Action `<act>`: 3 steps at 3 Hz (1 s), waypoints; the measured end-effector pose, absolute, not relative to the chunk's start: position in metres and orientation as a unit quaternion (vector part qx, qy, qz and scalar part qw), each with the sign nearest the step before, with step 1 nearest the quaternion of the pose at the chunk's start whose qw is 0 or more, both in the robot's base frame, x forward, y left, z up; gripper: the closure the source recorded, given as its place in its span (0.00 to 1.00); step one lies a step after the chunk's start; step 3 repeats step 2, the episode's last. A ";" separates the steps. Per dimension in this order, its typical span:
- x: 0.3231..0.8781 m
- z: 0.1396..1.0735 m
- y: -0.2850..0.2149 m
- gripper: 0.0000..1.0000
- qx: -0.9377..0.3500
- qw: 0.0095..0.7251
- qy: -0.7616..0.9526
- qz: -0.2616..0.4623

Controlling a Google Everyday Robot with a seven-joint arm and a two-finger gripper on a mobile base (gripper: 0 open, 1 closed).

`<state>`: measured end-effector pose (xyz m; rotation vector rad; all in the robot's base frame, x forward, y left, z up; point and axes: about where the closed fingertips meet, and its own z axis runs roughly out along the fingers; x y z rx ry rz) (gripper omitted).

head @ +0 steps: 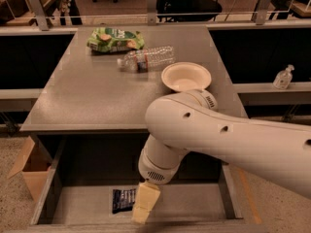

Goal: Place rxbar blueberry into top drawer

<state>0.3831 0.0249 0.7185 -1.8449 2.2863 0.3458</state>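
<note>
The rxbar blueberry (121, 199), a small dark navy wrapper with white print, lies flat on the grey bottom of the open top drawer (194, 203), left of the middle. My gripper (145, 205) hangs from the white arm down into the drawer, right beside the bar on its right. The gripper covers the bar's right end. I cannot see whether it still touches the bar.
On the desk top (87, 91) lie a green chip bag (114, 39), a clear plastic bottle (148, 58) on its side and a cream bowl (186, 76). A brown cardboard box (29, 171) stands on the floor left of the drawer. A small sanitizer bottle (283, 77) stands on a ledge at right.
</note>
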 end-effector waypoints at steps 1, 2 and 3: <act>0.377 0.719 -0.010 0.00 -0.601 0.099 0.784 0.118; 0.366 0.721 -0.045 0.00 -0.580 0.115 0.797 0.122; 0.366 0.721 -0.045 0.00 -0.580 0.115 0.797 0.122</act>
